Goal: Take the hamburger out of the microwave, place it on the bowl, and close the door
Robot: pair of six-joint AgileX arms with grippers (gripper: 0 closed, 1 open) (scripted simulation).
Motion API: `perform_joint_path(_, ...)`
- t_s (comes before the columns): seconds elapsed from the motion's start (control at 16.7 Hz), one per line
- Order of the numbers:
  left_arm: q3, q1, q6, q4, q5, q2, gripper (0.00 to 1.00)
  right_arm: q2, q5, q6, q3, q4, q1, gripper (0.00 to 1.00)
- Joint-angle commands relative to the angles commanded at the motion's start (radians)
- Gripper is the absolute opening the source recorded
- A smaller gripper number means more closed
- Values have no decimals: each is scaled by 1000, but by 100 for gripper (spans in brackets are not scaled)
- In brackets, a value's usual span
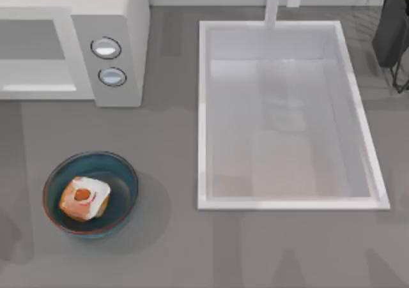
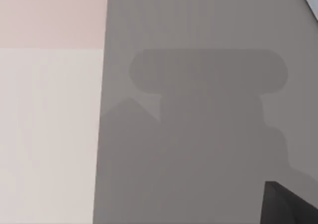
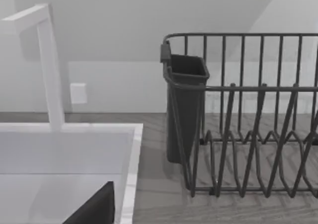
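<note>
In the bowl (image 1: 121, 202) at the table's front left sits the hamburger (image 1: 84, 198), resting free; the microwave (image 1: 108, 20) stands behind, door (image 1: 35, 53) open. Neither gripper's opening can be told.

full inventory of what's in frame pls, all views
hamburger: 1, orange-tan and white with a red-orange spot, lying in the bowl
bowl: 1, teal-blue with orange-brown rim, on the table at the near left
microwave: 1, white, far left of the table
door: the microwave's, swung open, out of view
dials: 2, silver-ringed, on the microwave's grey panel
sink basin: 1, white, right of centre
faucet: 1, white, at the sink's far edge
dish rack: 1, dark wire, far right corner
utensil holder: 1, dark grey, hung on the rack's end
table: 1, grey
dark robot part: seen at a corner of each wrist view
</note>
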Motion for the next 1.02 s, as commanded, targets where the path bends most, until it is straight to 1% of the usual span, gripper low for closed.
perform_joint_path(0.18, -98, -46, -52, 52, -22, -84, 0, 0, 0, 0, 0, 0, 0, 100)
perform_joint_path(0.48, -110, -47, -59, 57, -22, -92, 0, 0, 0, 0, 0, 0, 0, 100)
perform_joint_path(0.6, -126, -64, -76, 65, -34, -109, 0, 0, 0, 0, 0, 0, 0, 100)
perform_joint_path(0.72, -182, -121, -131, 85, -69, -167, 0, 0, 0, 0, 0, 0, 0, 100)
perform_joint_path(0.9, -299, -259, -254, 127, -140, -313, 0, 0, 0, 0, 0, 0, 0, 100)
perform_joint_path(1.02, -365, -327, -321, 153, -182, -381, 0, 0, 0, 0, 0, 0, 0, 100)
